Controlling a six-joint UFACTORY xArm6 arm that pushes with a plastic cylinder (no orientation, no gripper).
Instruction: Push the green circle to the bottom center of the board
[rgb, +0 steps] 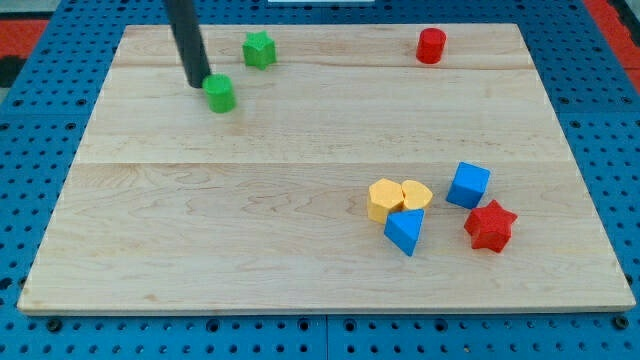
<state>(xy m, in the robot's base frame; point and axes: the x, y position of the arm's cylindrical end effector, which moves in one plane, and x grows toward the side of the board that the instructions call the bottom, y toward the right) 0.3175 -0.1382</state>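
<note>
push just begun: my tip (197, 82) is set against the upper-left of the green circle (219, 93); no fingers are fitted; a long shove toward the table (300, 290) bottom centre is called for.

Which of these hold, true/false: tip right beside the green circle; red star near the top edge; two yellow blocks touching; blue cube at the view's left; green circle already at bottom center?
1. My tip is right beside the green circle, on its upper-left side. True.
2. The red star sits near the top edge. False: it is at lower right.
3. The two yellow blocks touch. True.
4. The blue cube is at the view's left. False: right side.
5. The green circle is at bottom center. False: it is at upper left.
</note>
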